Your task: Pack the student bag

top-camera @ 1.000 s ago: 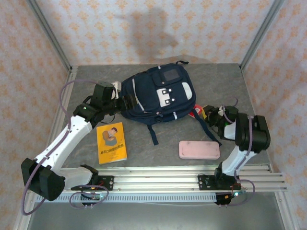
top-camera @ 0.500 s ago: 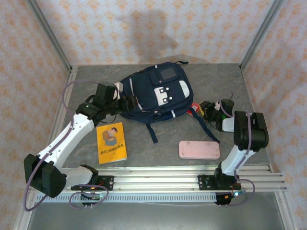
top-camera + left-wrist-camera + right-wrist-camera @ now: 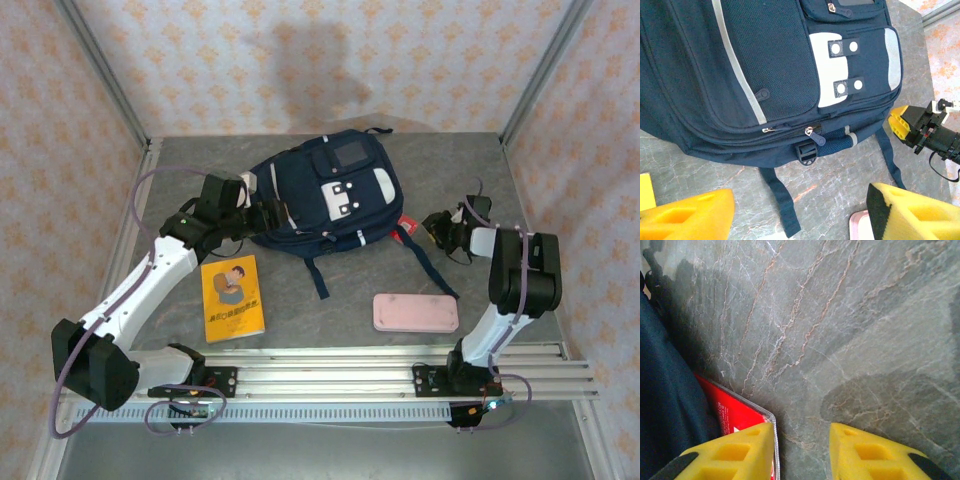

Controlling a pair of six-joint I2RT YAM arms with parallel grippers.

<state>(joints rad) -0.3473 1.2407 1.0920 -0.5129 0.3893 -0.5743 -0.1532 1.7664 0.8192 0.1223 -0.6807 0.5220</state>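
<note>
Here, student bag (image 3: 325, 195), book (image 3: 232, 297) and pink case (image 3: 415, 312) nearer, left tool (image 3: 800, 214) wide, right tool (image 3: 802, 440) narrow, perhaps touching red packet (image 3: 735, 412).

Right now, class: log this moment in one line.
student bag: flat | left pincer: open, beside bag | right pincer: open, at red packet | yellow book, pink case: outside bag

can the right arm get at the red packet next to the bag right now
Likely yes, for the exposed corner: the right gripper hangs right at the red packet, jaws apart, with bare table beside it. The student bag covers the rest of the packet, so sliding it free may drag.
</note>
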